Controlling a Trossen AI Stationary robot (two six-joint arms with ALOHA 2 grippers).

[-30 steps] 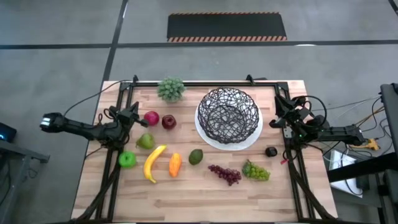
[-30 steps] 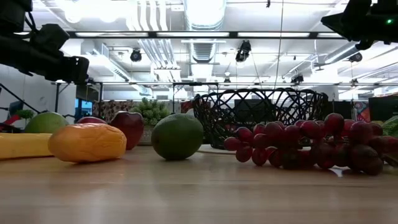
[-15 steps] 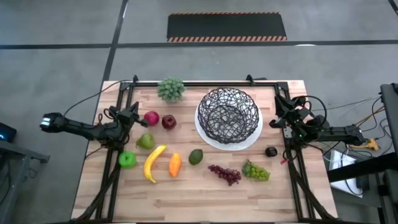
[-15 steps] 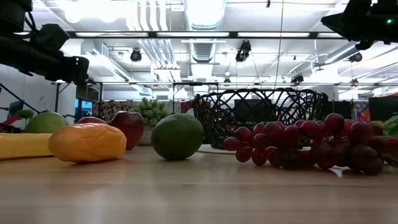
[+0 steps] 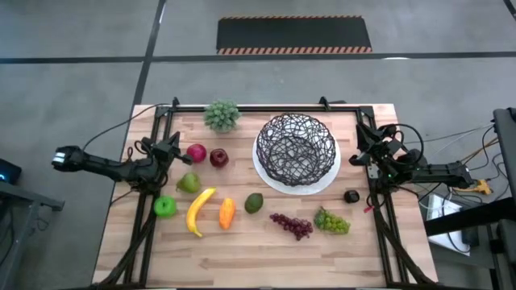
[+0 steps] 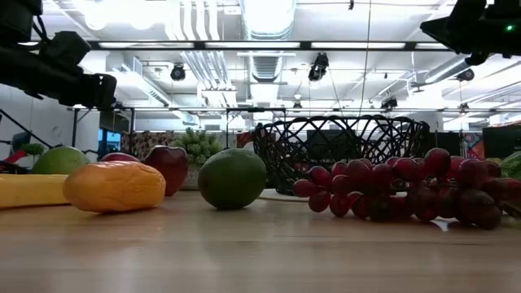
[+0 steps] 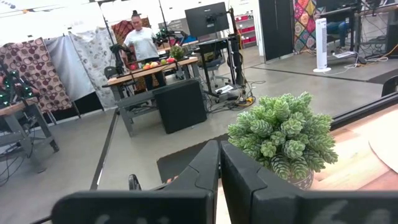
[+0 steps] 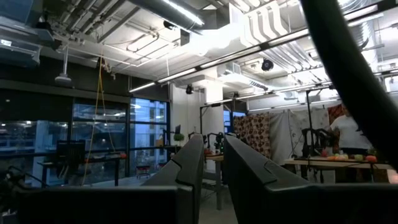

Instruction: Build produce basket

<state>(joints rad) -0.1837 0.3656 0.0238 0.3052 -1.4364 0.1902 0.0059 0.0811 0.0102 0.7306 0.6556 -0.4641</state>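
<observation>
No produce in wire basket (image 5: 296, 149), fruit scattered beside it, left tool pinched closed, right one nearly closed, both holding nothing.

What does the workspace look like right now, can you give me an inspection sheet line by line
Surface: wooden table inside a black frame.
Job's things: wire basket on its white plate, nothing in it; banana, mango, avocado, green apple, pear, two red apples, purple grapes and green grapes all lie on the table.
Clutter: potted plant by the far edge; small black object near the right edge.
Grippers: left end effector shut, at the left edge; right end effector nearly shut, at the right edge; both hold nothing.
Cables: wires right of the table.
Surroundings: a person stands at a distant bench.
</observation>
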